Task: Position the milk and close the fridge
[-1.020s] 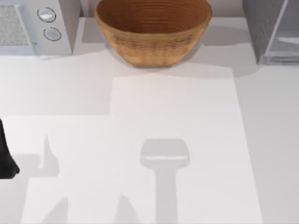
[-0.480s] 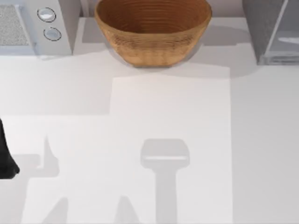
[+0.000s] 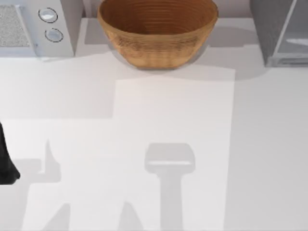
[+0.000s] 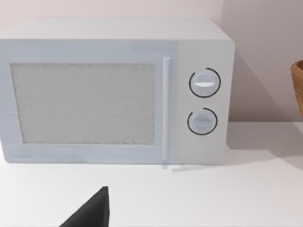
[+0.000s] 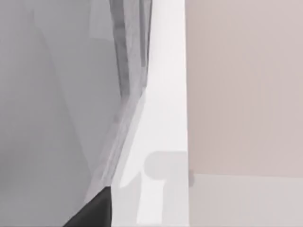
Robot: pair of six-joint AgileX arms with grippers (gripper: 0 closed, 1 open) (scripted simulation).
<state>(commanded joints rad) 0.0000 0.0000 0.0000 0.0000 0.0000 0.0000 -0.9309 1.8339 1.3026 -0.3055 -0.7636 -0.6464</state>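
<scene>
The fridge [image 3: 272,29] stands at the table's back right corner, with its speckled dark-grey side, a thin grey door panel and pale interior beside it. In the right wrist view its grey surface [image 5: 57,104] is very close, and a dark fingertip [image 5: 94,210] of my right gripper juts in beside it. The milk is out of view. My left arm [image 3: 6,161] is parked at the left edge of the table. One dark fingertip [image 4: 92,213] of the left gripper points at the white microwave.
A white microwave [image 3: 33,24] with two round knobs [image 4: 204,83] sits at the back left. A large woven basket [image 3: 158,29] stands at the back centre. Shadows of the arms fall on the white table [image 3: 168,110] in front.
The right edge of the brighter patch on the table has shifted left, from near the table's right side towards the middle. The left arm has not moved.
</scene>
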